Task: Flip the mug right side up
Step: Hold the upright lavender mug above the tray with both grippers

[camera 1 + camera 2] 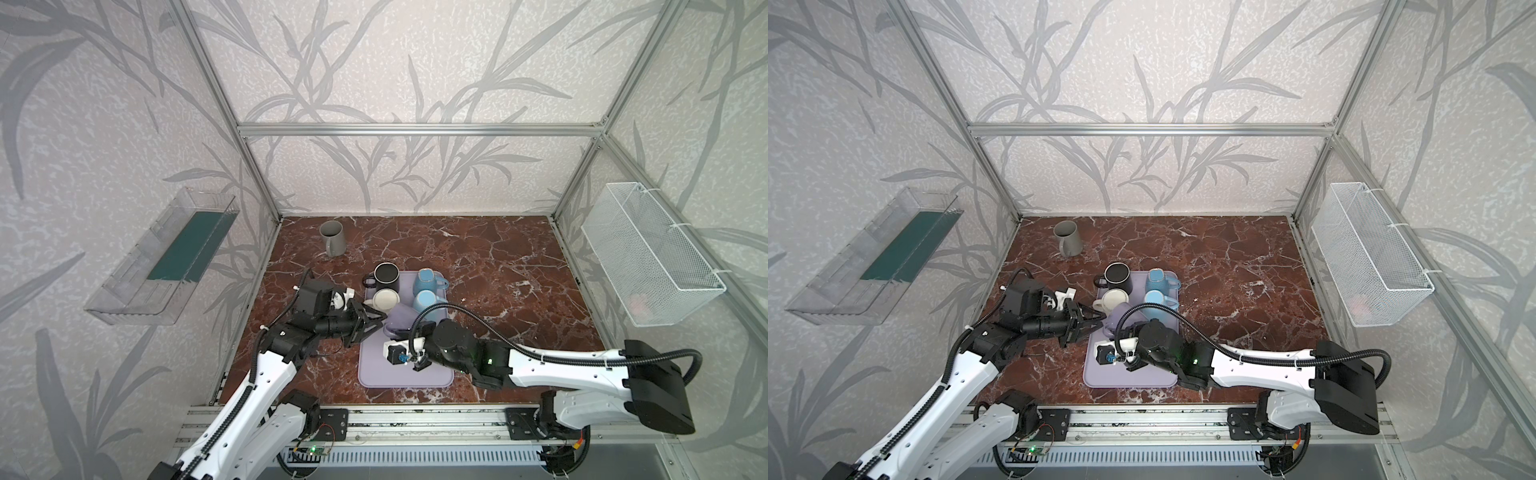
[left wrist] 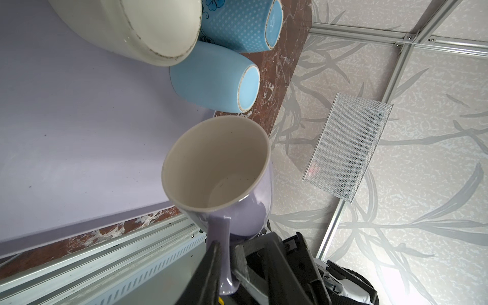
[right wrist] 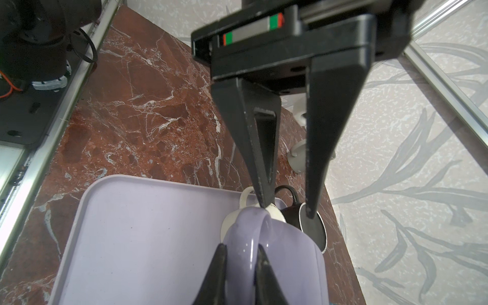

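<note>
Left wrist view: mug (image 2: 216,169) tipped sideways, mouth facing the lens.

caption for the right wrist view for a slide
Right gripper clamps the handle of the lilac mug over the tray, left gripper open beyond

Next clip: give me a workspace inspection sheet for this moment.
Surface: marble table, lavender tray on it.
Job's things: lavender mug tilted over tray, not upright.
Clutter: black mug upright; cream mug, dotted blue mug and plain blue mug inverted; grey mug apart, back left.
Grippers: right gripper shut on its handle; left gripper open beside it.
Cables: black hoses arch over both arms.
Surroundings: wire basket, clear bin on walls.
</note>
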Controlling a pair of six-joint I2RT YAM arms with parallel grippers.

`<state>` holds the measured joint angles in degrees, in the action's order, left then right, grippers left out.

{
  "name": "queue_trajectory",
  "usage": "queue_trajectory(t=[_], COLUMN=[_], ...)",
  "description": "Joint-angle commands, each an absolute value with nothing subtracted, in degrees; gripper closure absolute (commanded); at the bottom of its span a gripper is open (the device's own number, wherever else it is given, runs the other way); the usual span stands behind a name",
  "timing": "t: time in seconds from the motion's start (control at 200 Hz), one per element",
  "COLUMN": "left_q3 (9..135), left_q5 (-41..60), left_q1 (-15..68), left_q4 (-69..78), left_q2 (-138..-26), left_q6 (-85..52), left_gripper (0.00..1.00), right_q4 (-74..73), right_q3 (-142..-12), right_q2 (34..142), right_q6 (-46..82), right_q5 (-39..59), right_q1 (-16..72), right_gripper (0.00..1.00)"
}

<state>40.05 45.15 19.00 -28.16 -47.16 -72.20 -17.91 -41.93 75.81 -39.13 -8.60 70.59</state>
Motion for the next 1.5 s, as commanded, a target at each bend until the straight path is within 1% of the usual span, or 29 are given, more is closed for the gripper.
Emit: queue_trajectory(t=[0.0,0.41,0.695,1.005,1.394,1.494], left_q3=[41.54,40.67,39.84,39.90,39.73,39.54], left_q5=[46.31,47.69,47.88,47.99,48.16,48.16], left_q1=[18.75,18.78,18.73,18.74,18.73,18.81], left_q4=[-30.54,-28.10,-27.23,-26.57,-25.12,-24.80], left_q2=[-47.46,-47.97,-47.92,-48.30,-48.36,-48.34], left_q6=[-70.92,-72.54,-73.19,-73.26,-74.21,-74.36], left_gripper=[0.68,0.68,0.74,0.76,0.77,0.80], right_q4=[-24.88,-25.91,-27.47,-27.33,-27.06,-27.12], right_q3=[-44.36,-45.88,-45.97,-45.97,-46.58,-46.59], right_q2=[75.31,77.23,77.70,77.83,78.90,79.28], right_q6=[-40.16,-40.61,-40.43,-40.45,-39.65,-39.39], right_q5=[-10.19,-9.49,-7.92,-6.42,-4.64,-4.39], right_q1=[70.24,69.37,69.28,69.29,69.17,69.19], right_gripper=[1.00,1.00,1.00,1.00,1.00,1.00])
